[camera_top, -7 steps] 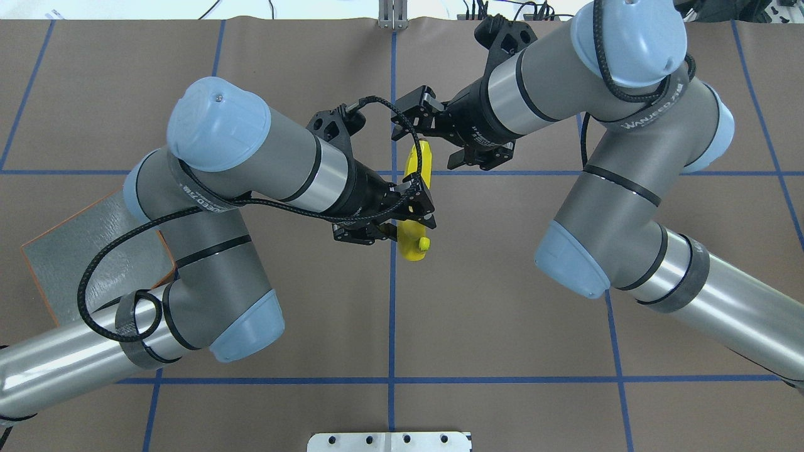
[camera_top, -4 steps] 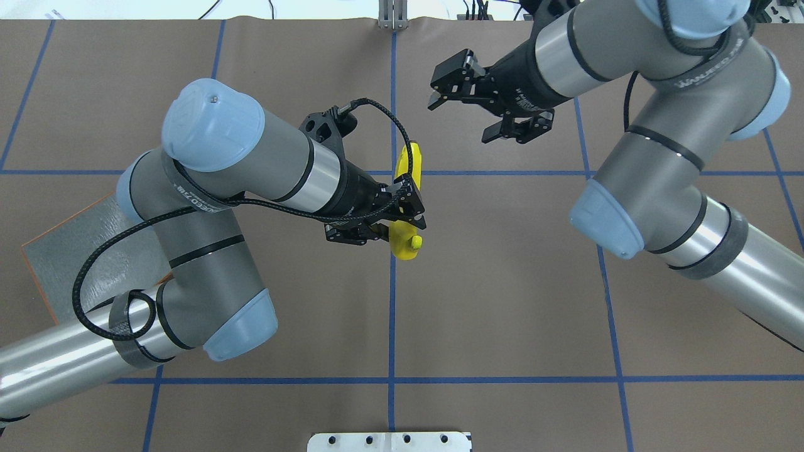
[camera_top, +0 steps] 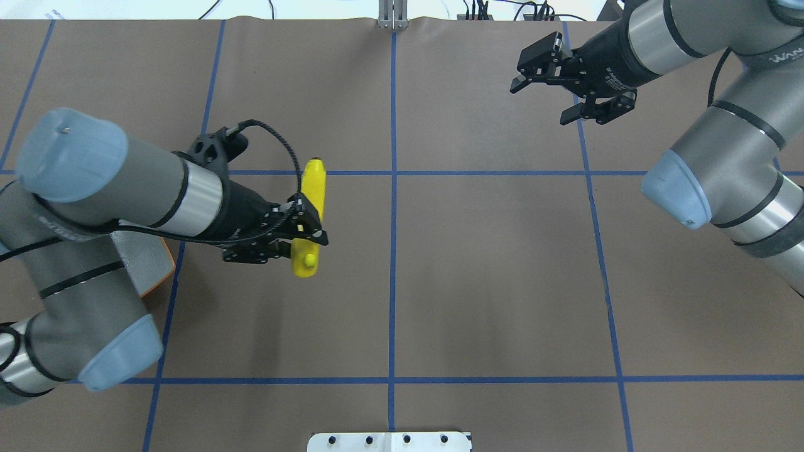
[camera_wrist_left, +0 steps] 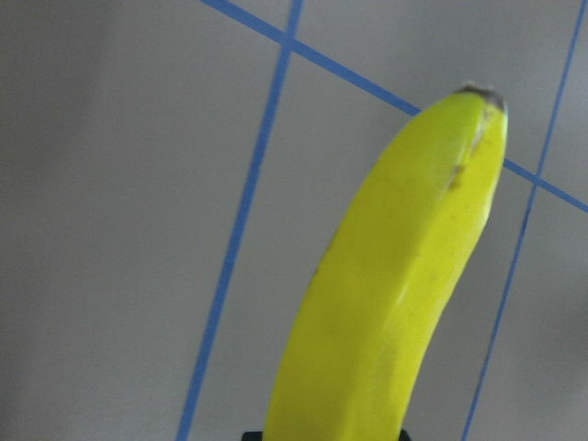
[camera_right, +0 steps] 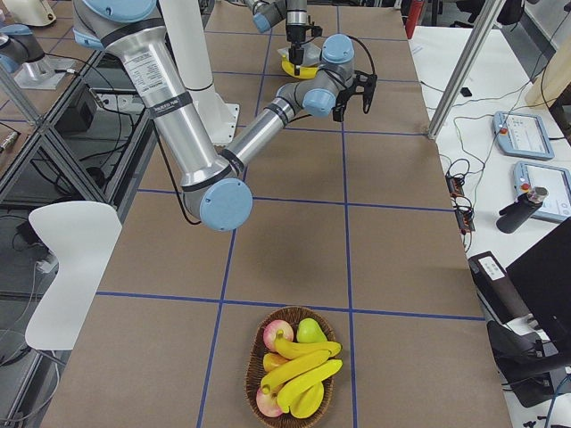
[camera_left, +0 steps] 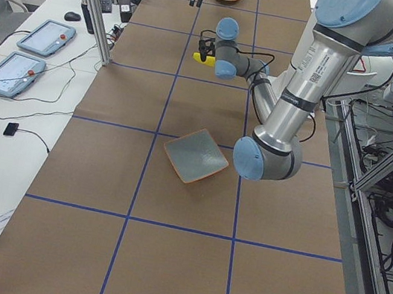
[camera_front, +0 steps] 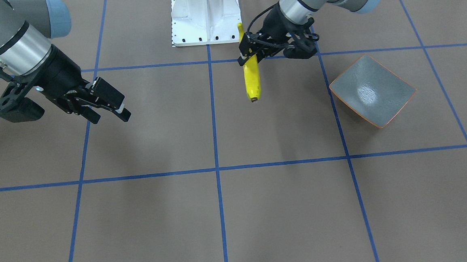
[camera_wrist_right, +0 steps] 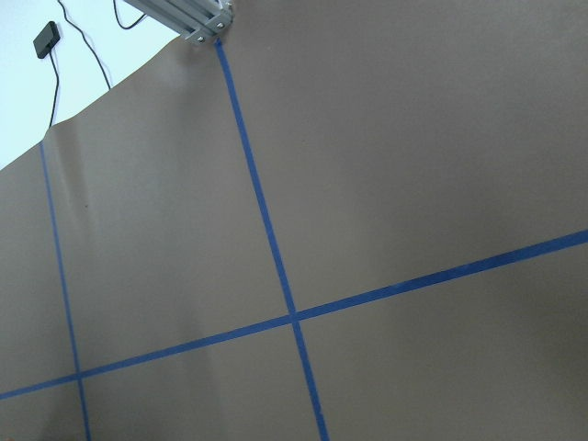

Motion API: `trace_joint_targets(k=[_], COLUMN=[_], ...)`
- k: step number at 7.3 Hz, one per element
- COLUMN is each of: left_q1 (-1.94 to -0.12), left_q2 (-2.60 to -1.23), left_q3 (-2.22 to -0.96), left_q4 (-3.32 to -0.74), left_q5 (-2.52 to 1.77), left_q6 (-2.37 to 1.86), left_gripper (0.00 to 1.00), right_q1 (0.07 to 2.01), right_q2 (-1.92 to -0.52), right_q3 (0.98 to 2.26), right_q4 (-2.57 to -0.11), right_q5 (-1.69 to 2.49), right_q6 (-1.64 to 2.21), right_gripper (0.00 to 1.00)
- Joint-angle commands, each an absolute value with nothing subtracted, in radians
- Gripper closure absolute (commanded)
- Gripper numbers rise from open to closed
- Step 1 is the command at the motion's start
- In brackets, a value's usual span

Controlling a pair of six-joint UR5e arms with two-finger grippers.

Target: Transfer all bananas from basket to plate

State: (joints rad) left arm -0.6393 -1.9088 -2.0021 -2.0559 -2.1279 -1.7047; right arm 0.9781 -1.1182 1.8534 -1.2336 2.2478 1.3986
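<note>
My left gripper [camera_top: 304, 231] is shut on a yellow banana [camera_top: 313, 185] near its stem end and holds it level above the table. The front view shows that banana [camera_front: 252, 79] a short way from the grey-green plate [camera_front: 373, 92], which has nothing on it. In the overhead view my left arm covers most of the plate [camera_top: 157, 267]. The left wrist view is filled by the banana [camera_wrist_left: 395, 303]. My right gripper [camera_top: 539, 102] is open with nothing in it over the far right of the table. The basket [camera_right: 252, 366] holds more bananas [camera_right: 303, 367].
A red apple [camera_right: 278, 334] and a green one [camera_right: 310, 330] lie in the basket with the bananas. The white robot base [camera_front: 205, 15] stands at the table's near middle edge. Blue tape lines cross the brown mat [camera_top: 502, 282]. Tablets [camera_left: 45, 36] lie on a side bench.
My left arm has swung left with the banana, closer to the plate. My right gripper has drawn back from the banana, to the far right, and stays open.
</note>
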Motion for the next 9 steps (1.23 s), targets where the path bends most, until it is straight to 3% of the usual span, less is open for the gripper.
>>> trace_joint_targets(k=[1,4,9], left_q1=[-0.724,-0.883,-0.890], left_q2=[-1.722,-1.544,-1.477], left_q3=[-2.060,-2.054,-2.020], left_q4=[-2.057,-2.068,-2.069], left_q5=[-2.166,-2.289,-2.289], left_q6=[-1.701,-1.687,-1.687], left_gripper=[1.00,1.00,1.00], right_q1=[1.009,1.012,1.011], right_q2=[-1.187,-1.206,-1.215], right_q3=[1.850,1.842,1.841], right_q4=[-1.235,-1.235,-1.235], right_q5=[2.250,2.244,2.235], right_q6=[1.280,1.243,1.241], right_gripper=[0.00,0.00,0.00])
